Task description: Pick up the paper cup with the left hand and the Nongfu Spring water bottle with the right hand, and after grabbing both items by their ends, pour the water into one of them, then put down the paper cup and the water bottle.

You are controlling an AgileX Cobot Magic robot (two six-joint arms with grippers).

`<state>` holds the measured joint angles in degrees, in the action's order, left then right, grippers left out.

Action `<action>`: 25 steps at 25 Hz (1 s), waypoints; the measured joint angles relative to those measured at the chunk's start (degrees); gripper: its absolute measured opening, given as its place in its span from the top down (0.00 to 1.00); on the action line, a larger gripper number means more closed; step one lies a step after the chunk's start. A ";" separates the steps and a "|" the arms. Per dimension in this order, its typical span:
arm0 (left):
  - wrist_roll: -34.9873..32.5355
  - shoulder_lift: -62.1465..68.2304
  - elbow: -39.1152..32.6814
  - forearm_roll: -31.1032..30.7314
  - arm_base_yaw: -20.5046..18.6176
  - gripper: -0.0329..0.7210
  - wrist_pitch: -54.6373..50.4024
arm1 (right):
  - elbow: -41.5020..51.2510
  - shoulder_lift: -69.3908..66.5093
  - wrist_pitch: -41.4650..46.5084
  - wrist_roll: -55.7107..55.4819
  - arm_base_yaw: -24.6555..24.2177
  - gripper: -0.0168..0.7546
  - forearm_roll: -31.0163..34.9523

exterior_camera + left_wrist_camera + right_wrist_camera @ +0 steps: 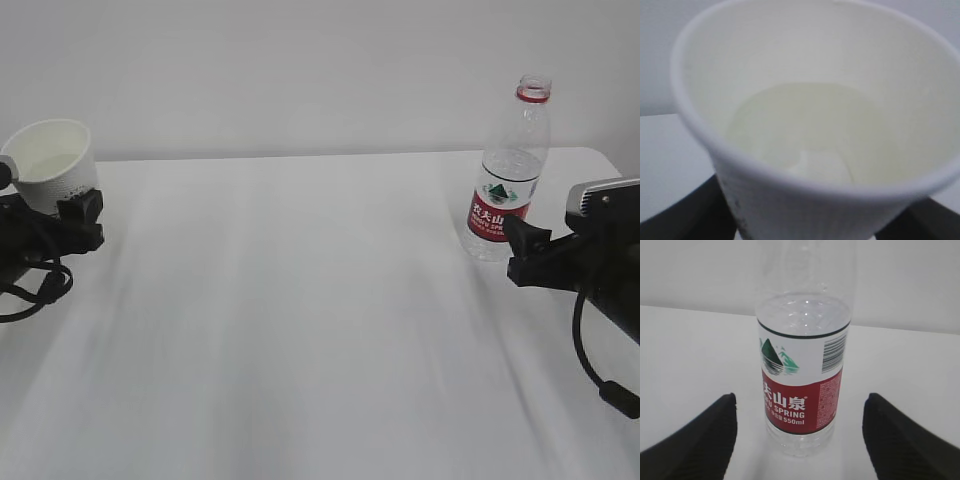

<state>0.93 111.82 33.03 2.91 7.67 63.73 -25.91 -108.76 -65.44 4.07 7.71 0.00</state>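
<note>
Our left gripper (pixel 85 215) sits around the bottom of the paper cup (pixel 55 160), its black fingers (pixel 685 215) on both sides; we cannot tell if they squeeze it. Our right gripper (pixel 800 435) is wide open, with the water bottle (pixel 802 370) standing between its fingers, not touching. We think we are at the putting-down step. Next we must set the cup down and open the left gripper. The cup hides most of the left fingers.
</note>
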 joint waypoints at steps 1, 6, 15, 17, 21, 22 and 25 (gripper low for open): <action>0.00 0.00 0.00 0.28 -0.08 0.27 0.00 | 0.00 0.00 0.00 0.00 0.00 0.21 0.00; 0.00 0.00 0.00 1.66 -0.22 0.27 0.00 | 0.00 0.00 0.00 0.00 0.00 0.21 0.00; 0.00 0.00 0.00 3.43 -0.26 0.28 0.00 | 0.00 0.00 0.00 0.00 0.00 0.21 0.00; 0.00 0.00 0.00 3.43 -0.75 0.28 0.00 | 0.00 0.00 0.00 0.00 0.00 0.21 0.00; 0.00 0.00 0.00 3.43 -2.24 0.28 0.00 | 0.00 0.00 0.00 0.00 0.00 0.21 0.00; 0.00 0.00 0.00 3.21 -2.47 0.28 0.00 | 0.00 0.00 0.00 0.00 0.00 0.21 0.00; 0.00 0.00 0.00 3.08 -3.10 0.28 0.00 | 0.00 0.00 0.00 0.00 0.00 0.21 0.00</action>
<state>0.93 111.82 33.03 5.99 4.57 63.73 -25.91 -108.76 -65.44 4.07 7.71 0.00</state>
